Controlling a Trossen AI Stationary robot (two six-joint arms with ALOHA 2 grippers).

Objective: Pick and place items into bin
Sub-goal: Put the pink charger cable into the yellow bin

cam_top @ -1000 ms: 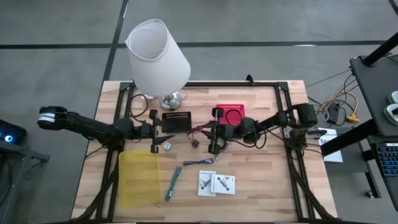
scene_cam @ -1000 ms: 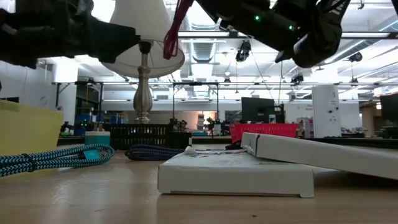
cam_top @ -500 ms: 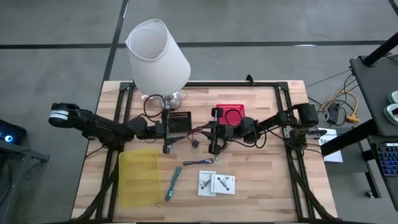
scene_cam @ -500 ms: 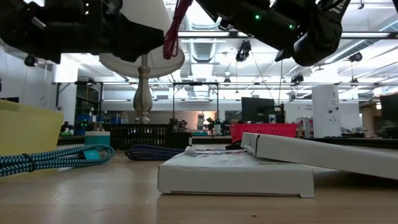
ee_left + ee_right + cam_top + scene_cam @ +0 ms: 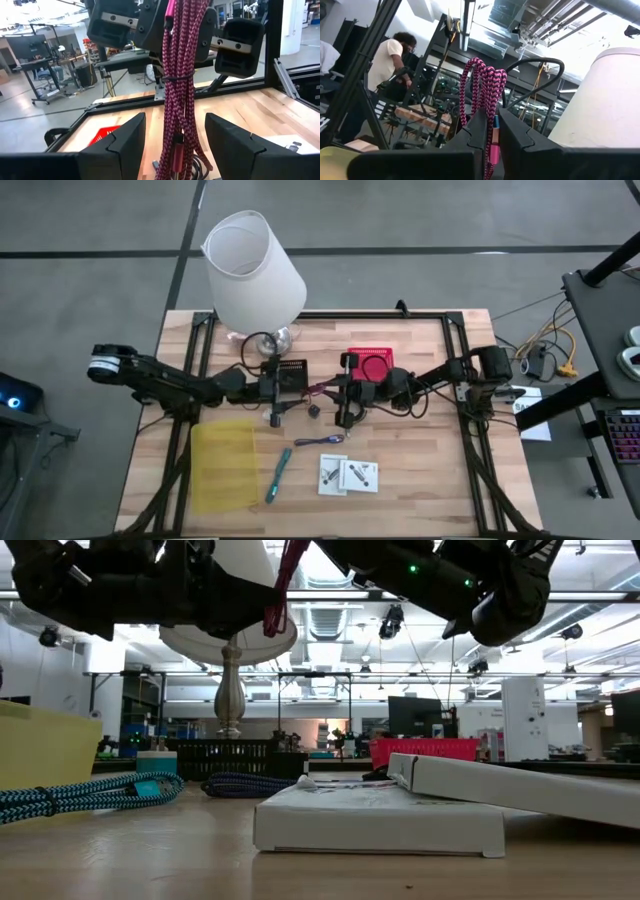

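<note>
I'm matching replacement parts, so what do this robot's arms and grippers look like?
Both arms are dark, slim and jointed, with black cables looped along them. The left arm ends in a pale round cap at its outer joint. The left gripper has broad, angular black fingers; the right gripper has similar dark, wedge-shaped ones.

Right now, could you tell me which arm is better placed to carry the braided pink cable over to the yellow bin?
Left, probably. The right gripper is shut on the pink cable, but the left gripper stands open on either side of it and sits nearer the yellow bin on the table's left, so a handover looks likely.
</note>
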